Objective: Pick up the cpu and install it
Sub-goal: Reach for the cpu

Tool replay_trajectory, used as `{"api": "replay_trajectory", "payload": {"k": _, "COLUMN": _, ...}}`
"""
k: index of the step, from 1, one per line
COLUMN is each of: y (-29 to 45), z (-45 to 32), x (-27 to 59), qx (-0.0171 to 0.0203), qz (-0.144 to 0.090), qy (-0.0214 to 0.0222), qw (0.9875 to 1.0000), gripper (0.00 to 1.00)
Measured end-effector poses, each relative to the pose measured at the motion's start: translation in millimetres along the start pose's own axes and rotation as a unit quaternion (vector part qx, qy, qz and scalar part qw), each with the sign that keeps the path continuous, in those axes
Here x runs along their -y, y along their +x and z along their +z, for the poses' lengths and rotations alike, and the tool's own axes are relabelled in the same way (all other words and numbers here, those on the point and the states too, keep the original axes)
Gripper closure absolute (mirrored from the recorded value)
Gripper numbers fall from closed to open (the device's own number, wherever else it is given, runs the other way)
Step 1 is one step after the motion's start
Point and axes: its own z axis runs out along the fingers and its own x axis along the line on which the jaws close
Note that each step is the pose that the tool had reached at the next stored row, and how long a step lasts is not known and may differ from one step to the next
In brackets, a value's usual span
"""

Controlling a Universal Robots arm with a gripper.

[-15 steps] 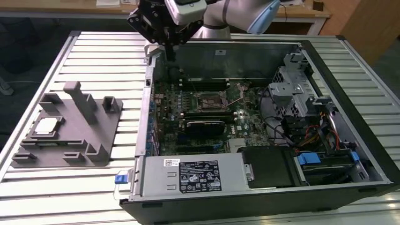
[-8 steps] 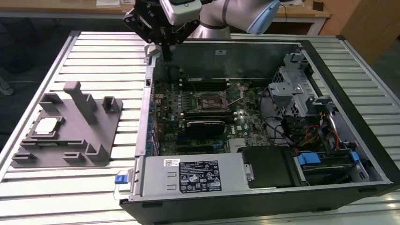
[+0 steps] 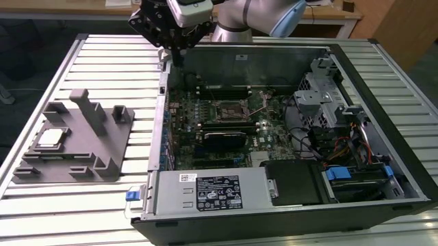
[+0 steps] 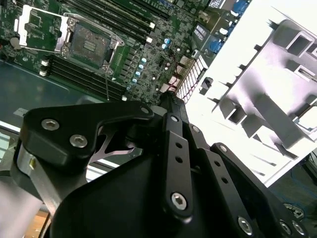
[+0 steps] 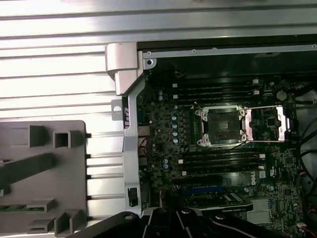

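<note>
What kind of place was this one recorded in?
Probably a robotics lab or test workshop for computer assembly: an opened desktop computer case lies on a slatted metal table, a grey fixture beside it holds the cpu, and a robot arm reaches over the case.

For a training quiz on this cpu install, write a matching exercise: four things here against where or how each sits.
Things:
1. small flat silver-topped square cpu
2. silver square socket frame
3. black robot gripper
4. grey metal labelled box
States:
A. empty, lid open, on the green circuit board
B. along the black computer case's near edge
C. lying on the grey plastic fixture
D. by the case's far corner, exterior view's left
Pairs: 1-C, 2-A, 3-D, 4-B.
</note>
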Motion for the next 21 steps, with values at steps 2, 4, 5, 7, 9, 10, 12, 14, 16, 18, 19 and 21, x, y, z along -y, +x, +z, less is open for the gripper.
{"api": "replay_trajectory", "payload": {"k": 2, "y": 2.9, "z": -0.1, "x": 0.2, "qx": 0.0, "qz": 0.0, "qy": 0.0, "qw": 1.0, "gripper": 0.89}}
{"api": "replay_trajectory", "payload": {"k": 4, "y": 6.1, "z": -0.2, "x": 0.5, "qx": 0.0, "qz": 0.0, "qy": 0.0, "qw": 1.0, "gripper": 0.89}}
{"api": "replay_trajectory", "payload": {"k": 5, "y": 7.7, "z": -0.3, "x": 0.6, "qx": -0.0001, "qz": 0.0, "qy": 0.0, "qw": 1.0, "gripper": 0.89}}
{"api": "replay_trajectory", "payload": {"k": 7, "y": 11.1, "z": -0.4, "x": 0.8, "qx": -0.0001, "qz": 0.0, "qy": 0.0, "qw": 1.0, "gripper": 0.89}}
{"api": "replay_trajectory", "payload": {"k": 9, "y": 14.4, "z": -0.4, "x": 1.1, "qx": 0.0, "qz": 0.0, "qy": 0.0, "qw": 1.0, "gripper": 0.89}}
{"api": "replay_trajectory", "payload": {"k": 10, "y": 16.1, "z": -0.5, "x": 1.2, "qx": -0.0001, "qz": 0.0, "qy": 0.0, "qw": 1.0, "gripper": 0.89}}
{"api": "replay_trajectory", "payload": {"k": 12, "y": 19.6, "z": -0.6, "x": 1.5, "qx": 0.0, "qz": 0.0, "qy": 0.0, "qw": 1.0, "gripper": 0.89}}
{"api": "replay_trajectory", "payload": {"k": 14, "y": 23.1, "z": -0.6, "x": 1.7, "qx": 0.0, "qz": 0.0, "qy": 0.0, "qw": 1.0, "gripper": 0.89}}
{"api": "replay_trajectory", "payload": {"k": 16, "y": 26.7, "z": -0.8, "x": 2.0, "qx": 0.0, "qz": 0.0, "qy": 0.0, "qw": 1.0, "gripper": 0.89}}
{"api": "replay_trajectory", "payload": {"k": 18, "y": 30.7, "z": -0.9, "x": 2.3, "qx": 0.0, "qz": 0.0, "qy": 0.0, "qw": 1.0, "gripper": 0.89}}
{"api": "replay_trajectory", "payload": {"k": 19, "y": 32.6, "z": -0.9, "x": 2.5, "qx": 0.0, "qz": 0.0, "qy": 0.0, "qw": 1.0, "gripper": 0.89}}
{"api": "replay_trajectory", "payload": {"k": 21, "y": 35.9, "z": -1.0, "x": 2.7, "qx": 0.0, "qz": 0.0, "qy": 0.0, "qw": 1.0, "gripper": 0.89}}
